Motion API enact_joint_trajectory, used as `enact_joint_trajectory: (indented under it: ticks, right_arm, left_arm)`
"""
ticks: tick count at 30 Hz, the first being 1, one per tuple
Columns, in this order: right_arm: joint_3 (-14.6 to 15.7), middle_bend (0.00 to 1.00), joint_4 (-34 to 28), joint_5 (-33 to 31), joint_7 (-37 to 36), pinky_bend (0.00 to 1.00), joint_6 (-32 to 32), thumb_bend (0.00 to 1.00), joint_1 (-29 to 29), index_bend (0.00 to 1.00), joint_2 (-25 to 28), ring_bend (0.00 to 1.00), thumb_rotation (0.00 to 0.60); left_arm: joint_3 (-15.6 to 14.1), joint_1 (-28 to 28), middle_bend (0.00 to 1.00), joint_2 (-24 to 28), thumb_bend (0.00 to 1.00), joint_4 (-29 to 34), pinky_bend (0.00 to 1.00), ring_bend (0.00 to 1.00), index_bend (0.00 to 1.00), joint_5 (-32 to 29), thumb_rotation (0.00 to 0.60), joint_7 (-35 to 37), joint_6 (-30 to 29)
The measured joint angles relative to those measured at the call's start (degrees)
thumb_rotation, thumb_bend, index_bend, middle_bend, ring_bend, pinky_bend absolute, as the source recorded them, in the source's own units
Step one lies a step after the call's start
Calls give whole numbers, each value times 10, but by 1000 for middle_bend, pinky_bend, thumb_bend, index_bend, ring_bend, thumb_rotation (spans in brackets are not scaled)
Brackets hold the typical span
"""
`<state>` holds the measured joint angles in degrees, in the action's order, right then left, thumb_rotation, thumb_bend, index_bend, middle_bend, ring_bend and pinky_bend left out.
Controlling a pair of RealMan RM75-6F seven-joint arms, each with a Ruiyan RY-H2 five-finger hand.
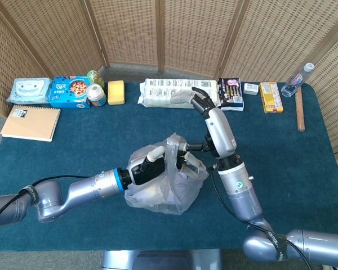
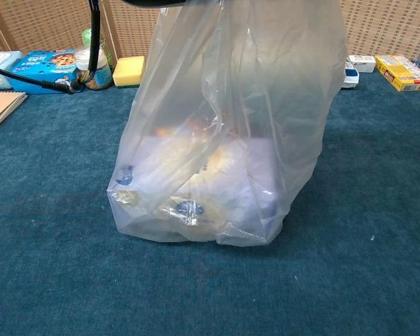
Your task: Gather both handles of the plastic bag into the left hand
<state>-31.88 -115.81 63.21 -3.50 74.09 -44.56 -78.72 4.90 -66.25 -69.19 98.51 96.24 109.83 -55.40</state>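
A clear plastic bag sits mid-table. The left hand is open at its handles; behind the bag, the right hand hangs with fingers loosely apart.

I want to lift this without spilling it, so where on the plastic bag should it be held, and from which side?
Probably by the two handles at the top of the plastic bag, coming from above. The body is thin, slack film around loose contents, while the handles stand upright by the open left hand.
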Motion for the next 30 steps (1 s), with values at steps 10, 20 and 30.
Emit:
enact_joint_trajectory:
  ticks: [10,20,30]
  right_arm:
    - [-5,264,33,-43,17,64,-18,171,-16,292,-6,188,600]
    - [-10,260,57,-79,14,50,-43,171,-17,292,13,172,600]
    - [4,253,49,-76,-2,42,-66,170,1,292,45,157,600]
  left_arm:
    - [-10,-2,255,9,111,-5,216,119,286,16,0,30,-14]
    - [-17,2,256,12,111,-17,216,119,285,11,0,71,-31]
    - [-7,15,255,4,111,-22,217,119,286,-24,0,86,-35]
